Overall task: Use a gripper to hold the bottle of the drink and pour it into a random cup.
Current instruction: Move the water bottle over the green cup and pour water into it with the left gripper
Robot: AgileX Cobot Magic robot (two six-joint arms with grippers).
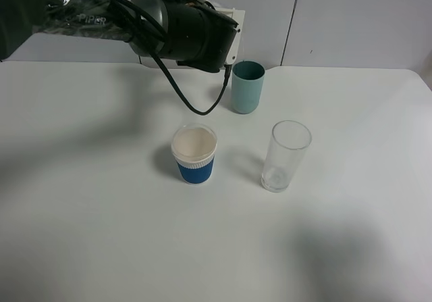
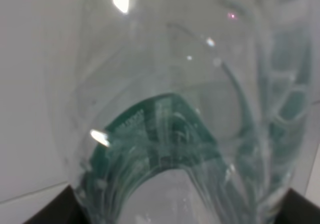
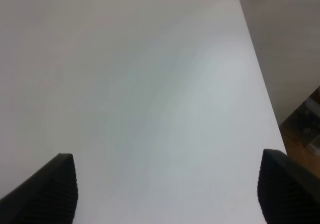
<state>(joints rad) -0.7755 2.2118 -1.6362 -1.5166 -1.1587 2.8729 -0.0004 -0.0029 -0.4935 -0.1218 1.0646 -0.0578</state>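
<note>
I am watching from my remote station as the left arm (image 1: 74, 11), wrapped in black cover, is reaching in from the far left over the white table (image 1: 81, 234). Toward the front, a white cup with a blue sleeve (image 1: 196, 160) is standing upright. Behind it, the left pincer (image 2: 181, 209) is clenching the bottle (image 2: 160, 134), a clear plastic one whose dark green label is filling the wrist view. From the high camera the arm's black head is hiding the bottle, so I cannot tell its tilt. Just right of that head, the teal cup (image 1: 248, 87) is standing upright near the table's back edge. Further right and nearer the front, a clear glass tumbler (image 1: 286, 157) is standing apart from both cups. The right pincer (image 3: 172, 189) is hanging released, its black fingers (image 3: 55, 191) spreading wide above the table.
</note>
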